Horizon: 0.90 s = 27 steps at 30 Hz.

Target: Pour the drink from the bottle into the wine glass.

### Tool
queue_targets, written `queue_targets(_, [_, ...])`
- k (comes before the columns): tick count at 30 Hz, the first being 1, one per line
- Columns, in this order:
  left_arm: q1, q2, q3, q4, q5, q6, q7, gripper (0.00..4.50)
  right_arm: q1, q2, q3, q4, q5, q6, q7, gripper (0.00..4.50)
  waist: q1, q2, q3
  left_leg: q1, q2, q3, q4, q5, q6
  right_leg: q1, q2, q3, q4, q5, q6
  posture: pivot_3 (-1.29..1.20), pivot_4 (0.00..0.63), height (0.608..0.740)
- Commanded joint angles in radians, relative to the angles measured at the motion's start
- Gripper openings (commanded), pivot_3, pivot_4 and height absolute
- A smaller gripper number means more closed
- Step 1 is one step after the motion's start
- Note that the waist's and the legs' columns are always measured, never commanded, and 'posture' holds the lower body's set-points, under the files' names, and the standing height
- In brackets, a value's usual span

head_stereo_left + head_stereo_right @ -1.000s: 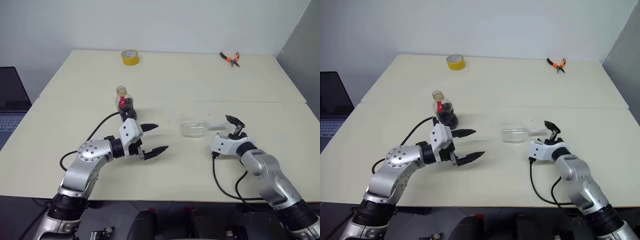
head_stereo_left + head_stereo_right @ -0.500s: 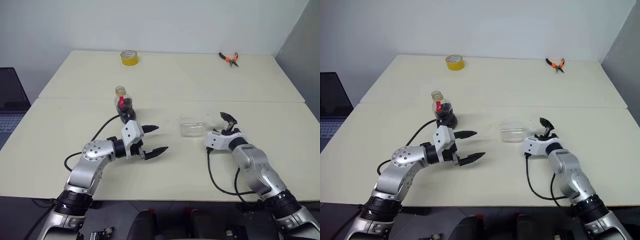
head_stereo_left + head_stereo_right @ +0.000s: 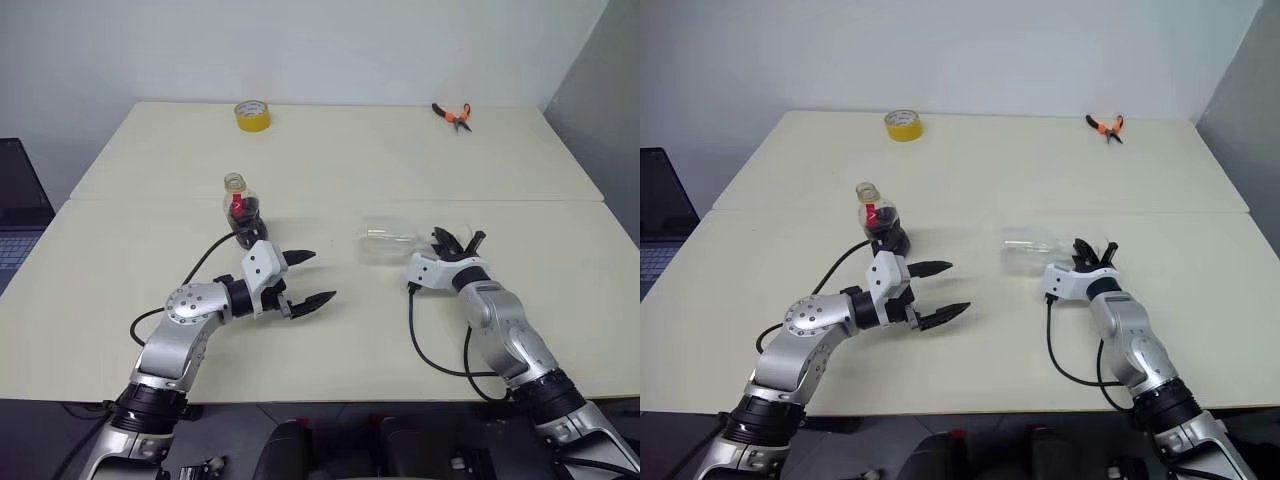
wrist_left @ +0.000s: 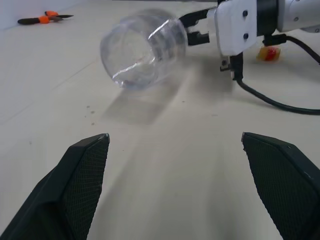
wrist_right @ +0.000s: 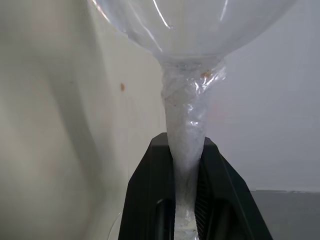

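my right gripper [image 3: 1092, 251] is clamping the stem of the wine glass [image 3: 388, 241]; in the right wrist view my two black fingers [image 5: 150, 195] are pressing against the stem from both sides, with the bowl spreading out just past the fingertips. the stem looks wrapped in crinkled clear film where i am gripping it.

my left gripper [image 3: 308, 278] is standing wide apart and holding nothing, hovering over bare table [image 3: 400, 170] between the bottle and the glass. both left fingers [image 4: 82, 175] are showing spread at the edges of the left wrist view, touching neither object.

the wine glass is lying roughly horizontal near the table's middle, long axis running across the table, the bowl's open mouth pointing toward my left side and the stem toward my right gripper. i cannot tell whether the bowl is touching the surface or sitting just above it. the bowl looks empty.

the bottle [image 3: 243, 208] is standing upright on the table just beyond my left gripper, well apart from the glass, neck up. the drink [image 3: 249, 213] is sitting dark in the lower body.

a yellow tape roll [image 3: 252, 114] and orange-handled pliers [image 3: 452, 114] are lying at the far edge.
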Motion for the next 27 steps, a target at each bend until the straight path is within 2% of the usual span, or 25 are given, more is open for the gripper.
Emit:
queue_targets(1, [0.016, 0.007, 0.047, -0.028, -0.012, -0.026, 0.019, 4.5, 0.005, 0.02, -0.046, -0.107, 0.041, -0.013, -0.002, 0.17, 0.0, 0.0, 0.0, 0.0, 0.0, 0.0, 0.0, 0.0, 0.0, 0.0, 0.0, 0.0, 0.0, 0.0, 0.0, 0.0, 0.15, 0.74])
queue_targets(6, [0.05, 0.039, 0.109, -0.017, -0.081, -0.004, -0.038, 4.5, 0.049, 0.11, -0.096, -0.099, 0.273, -0.151, -0.001, 0.17, 0.0, 0.0, 0.0, 0.0, 0.0, 0.0, 0.0, 0.0, 0.0, 0.0, 0.0, -0.001, 0.0, 0.0, 0.0, 0.0, 0.15, 0.74])
queue_targets(9, [0.082, 0.076, 0.147, -0.041, -0.134, 0.046, -0.069, 4.5, 0.069, 0.228, -0.129, -0.077, 0.577, -0.264, 0.101, 0.17, -0.002, 0.0, 0.0, 0.0, 0.0, 0.0, 0.0, 0.0, 0.0, 0.001, 0.0, 0.0, 0.0, 0.0, 0.0, 0.0, 0.15, 0.74])
queue_targets(12, [0.105, 0.094, 0.18, -0.061, -0.161, 0.061, -0.069, 4.5, 0.065, 0.305, -0.142, -0.049, 0.757, -0.332, 0.184, 0.17, -0.002, 0.0, 0.0, 0.0, 0.001, -0.001, -0.001, 0.0, 0.0, 0.001, 0.0, -0.001, 0.0, 0.0, 0.0, 0.0, 0.15, 0.74])
queue_targets(17, [0.156, 0.147, 0.232, -0.121, -0.207, 0.095, -0.09, 4.5, 0.014, 0.399, -0.124, 0.099, 0.897, -0.412, 0.287, 0.17, -0.002, 0.0, 0.0, 0.001, 0.0, -0.001, 0.0, 0.0, 0.0, 0.001, 0.0, -0.001, 0.0, 0.0, 0.0, 0.0, 0.15, 0.74])
queue_targets(27, [0.174, 0.236, 0.346, -0.222, -0.342, 0.216, -0.104, 4.5, -0.046, 0.47, -0.123, 0.371, 0.961, -0.521, 0.413, 0.17, -0.002, 0.0, 0.0, 0.002, 0.001, -0.002, 0.0, 0.0, 0.0, 0.002, 0.0, -0.002, 0.0, 0.0, -0.001, 0.0, 0.15, 0.74])
